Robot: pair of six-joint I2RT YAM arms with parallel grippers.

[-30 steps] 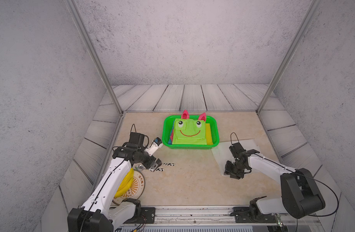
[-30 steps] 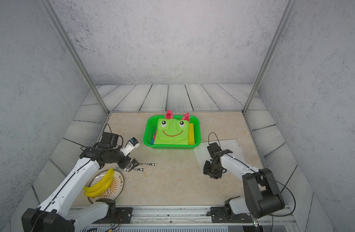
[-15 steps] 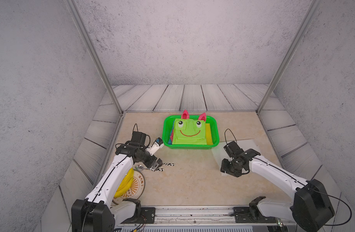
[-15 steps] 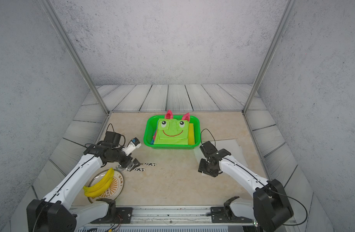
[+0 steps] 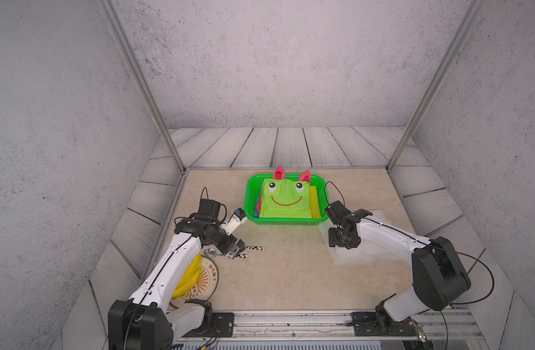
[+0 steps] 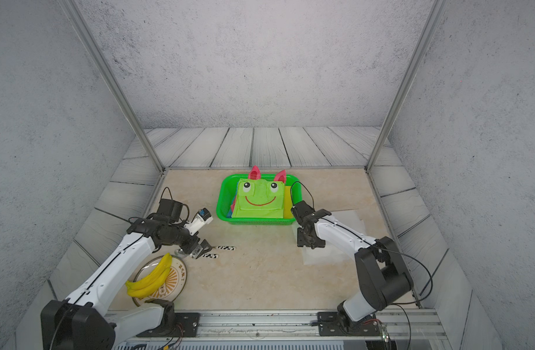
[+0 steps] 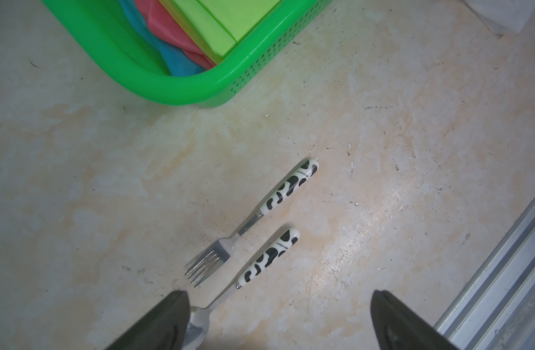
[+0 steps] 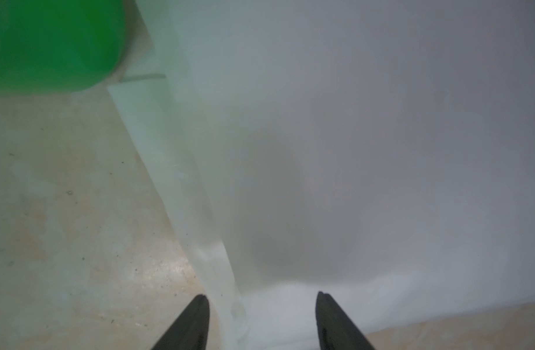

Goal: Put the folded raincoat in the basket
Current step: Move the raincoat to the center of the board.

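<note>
- I am watching the basket (image 5: 285,222) sitting at the far middle of the beige, stone-patterned table (image 5: 290,281). It is bright green plastic with a glossy rolled rim, and the side walls are showing fine mesh perforations.
- The frog-faced folded raincoat (image 5: 285,201) is lying flat inside the basket as a smooth lime rectangle, with two pink ears poking up at the far rim.
- Pink and blue cloth (image 7: 169,33) is bunching beside the raincoat on one side, and a yellow fold (image 5: 314,203) is showing on the other.
- My right gripper (image 8: 261,295) is hovering low just beside the basket's near right corner, jaws parted and gripping nothing.
- Its tips are straddling the edge of a translucent white folded sheet (image 5: 378,251) lying on the table. I cannot tell whether they are touching it.
- My left gripper (image 7: 279,295) is hanging spread wide and empty over the bowl end of a spoon (image 7: 266,259).
- A fork (image 7: 272,200) is lying parallel just beside the spoon. Both are showing cow-spotted handles and steel ends.
- Bare tabletop is running in front of the basket, between the cutlery and the sheet.
- A round plate (image 6: 178,280) carrying bananas (image 6: 151,280) is sitting near the left arm's base, close to the front metal rail (image 5: 290,324).
</note>
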